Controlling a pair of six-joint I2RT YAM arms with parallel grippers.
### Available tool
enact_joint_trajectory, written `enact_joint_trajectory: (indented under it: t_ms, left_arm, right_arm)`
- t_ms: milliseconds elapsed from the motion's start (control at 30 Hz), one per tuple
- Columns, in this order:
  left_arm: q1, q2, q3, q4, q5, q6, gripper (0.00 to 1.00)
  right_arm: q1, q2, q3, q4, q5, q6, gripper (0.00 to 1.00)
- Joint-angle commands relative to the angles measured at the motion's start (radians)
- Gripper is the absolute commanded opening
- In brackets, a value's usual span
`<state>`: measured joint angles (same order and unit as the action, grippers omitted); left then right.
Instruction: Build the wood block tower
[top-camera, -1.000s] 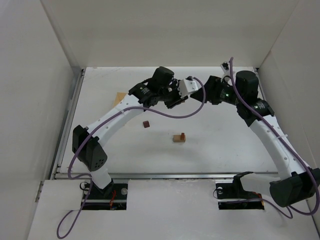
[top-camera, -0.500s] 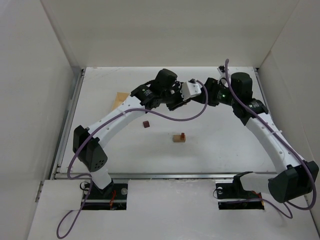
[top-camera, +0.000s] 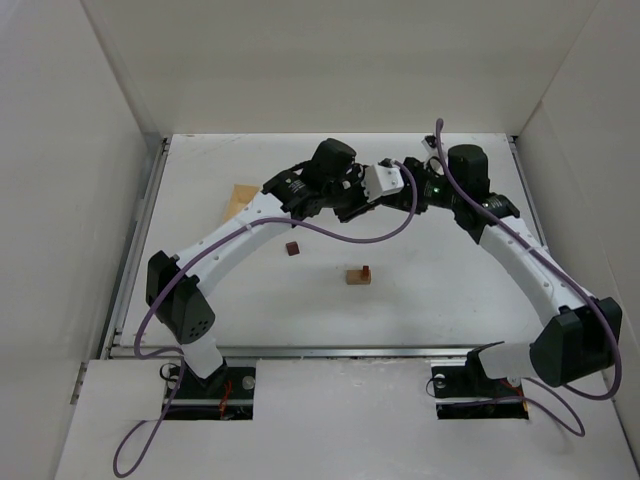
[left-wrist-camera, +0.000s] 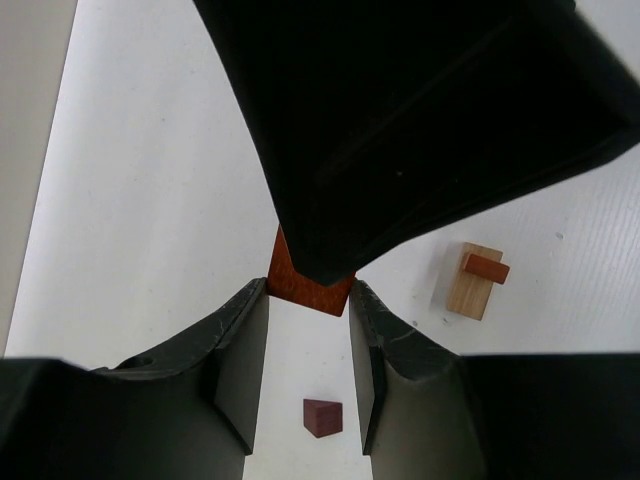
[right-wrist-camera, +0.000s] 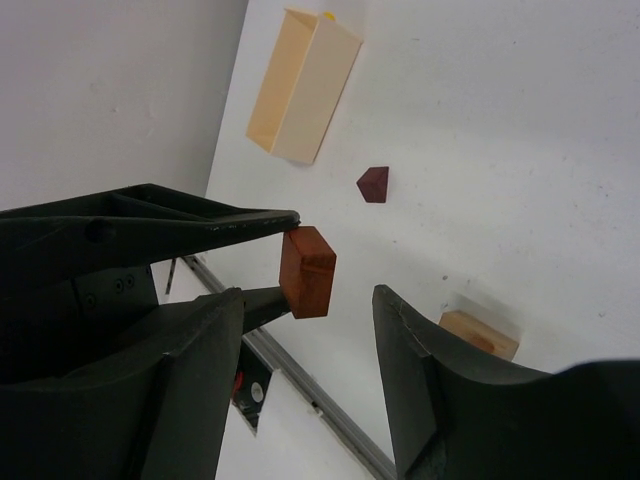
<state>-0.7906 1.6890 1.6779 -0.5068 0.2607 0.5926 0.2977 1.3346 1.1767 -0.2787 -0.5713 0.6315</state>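
Observation:
My left gripper (left-wrist-camera: 308, 298) is shut on a reddish-orange block (left-wrist-camera: 306, 283) and holds it in the air above the table. My right gripper (right-wrist-camera: 308, 295) is open, with its jaws on either side of that block (right-wrist-camera: 306, 272) and gaps showing on both sides. In the top view the two grippers meet at the back middle, left (top-camera: 372, 203) and right (top-camera: 398, 190), and the held block is hidden. A light tan oblong (top-camera: 354, 277) lies on the table with a small reddish piece (top-camera: 366, 270) on it. A dark brown block (top-camera: 292, 247) lies alone to its left.
A pale wooden tray (top-camera: 240, 198) lies at the back left and also shows in the right wrist view (right-wrist-camera: 300, 85). White walls enclose the table on three sides. A metal rail (top-camera: 330, 351) runs along the near edge.
My right arm has swung left toward the left gripper, bringing its open jaws around the held block. The left gripper has shifted slightly right. The blocks on the table have not moved.

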Motion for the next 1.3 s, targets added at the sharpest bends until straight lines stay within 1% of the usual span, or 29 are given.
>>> enact_joint_trajectory:
  t_ms: [0, 133, 200, 333, 467, 500, 600, 633, 700, 733, 833, 900, 967, 1000, 1100, 1133, 1167, 1267]
  left_arm:
    - [-0.006, -0.063, 0.029, 0.013, 0.0, -0.011, 0.0]
    - [-0.006, -0.063, 0.029, 0.013, 0.0, -0.011, 0.0]
    - [-0.006, -0.063, 0.029, 0.013, -0.009, -0.011, 0.0]
    - [-0.006, -0.063, 0.029, 0.013, -0.009, -0.011, 0.0]
    - [-0.006, -0.063, 0.029, 0.013, -0.009, -0.011, 0.0]
    - [-0.006, -0.063, 0.029, 0.013, -0.009, -0.011, 0.0]
    - [-0.006, -0.063, 0.02, 0.022, -0.018, -0.011, 0.0]
    - [-0.006, -0.063, 0.02, 0.022, -0.018, -0.02, 0.0]
    - [-0.006, -0.063, 0.02, 0.022, -0.018, -0.02, 0.0]
    - [-0.006, -0.063, 0.02, 0.022, -0.018, -0.02, 0.0]
    - [-0.006, -0.063, 0.02, 0.022, -0.028, -0.033, 0.0]
    - [-0.006, -0.063, 0.011, 0.022, -0.04, -0.042, 0.31]
    - [-0.006, -0.063, 0.0, 0.022, -0.069, -0.051, 0.53]
    - [-0.006, -0.063, -0.01, 0.031, -0.069, -0.065, 0.68]
    - [-0.006, -0.083, -0.043, 0.031, -0.116, -0.1, 0.85]
    - [-0.006, -0.103, -0.053, 0.031, -0.129, -0.111, 0.99]
    - [-0.006, -0.118, -0.069, 0.022, -0.147, -0.12, 0.99]
    - [0.005, -0.188, -0.154, 0.022, -0.181, -0.155, 0.99]
  right_arm:
    - [0.018, 0.012, 0.008, 0.075, -0.022, 0.01, 0.6]
    - [0.018, 0.025, 0.008, 0.085, -0.022, 0.019, 0.56]
    - [0.029, 0.037, 0.008, 0.085, -0.032, 0.019, 0.53]
    - [0.038, 0.049, 0.008, 0.085, -0.032, 0.019, 0.51]
    - [0.047, 0.058, 0.017, 0.085, -0.032, 0.019, 0.44]
    - [0.047, 0.058, 0.017, 0.094, -0.032, 0.019, 0.4]
    - [0.047, 0.067, 0.017, 0.095, -0.041, 0.019, 0.32]
    - [0.047, 0.067, 0.017, 0.095, -0.041, 0.019, 0.27]
    - [0.047, 0.067, 0.017, 0.095, -0.041, 0.019, 0.2]
    - [0.047, 0.067, 0.017, 0.095, -0.05, 0.019, 0.12]
    - [0.047, 0.058, 0.026, 0.095, -0.05, 0.019, 0.0]
    - [0.047, 0.048, 0.026, 0.095, -0.041, 0.019, 0.0]
    - [0.057, 0.038, 0.026, 0.084, -0.015, 0.019, 0.0]
    - [0.057, 0.038, 0.026, 0.07, -0.004, 0.019, 0.0]
    - [0.066, 0.028, 0.047, 0.015, 0.08, 0.01, 0.0]
    - [0.066, 0.028, 0.058, -0.044, 0.112, 0.01, 0.0]
    - [0.075, 0.028, 0.07, -0.08, 0.192, -0.016, 0.0]
    - [0.113, 0.028, 0.113, -0.195, 0.318, -0.038, 0.0]
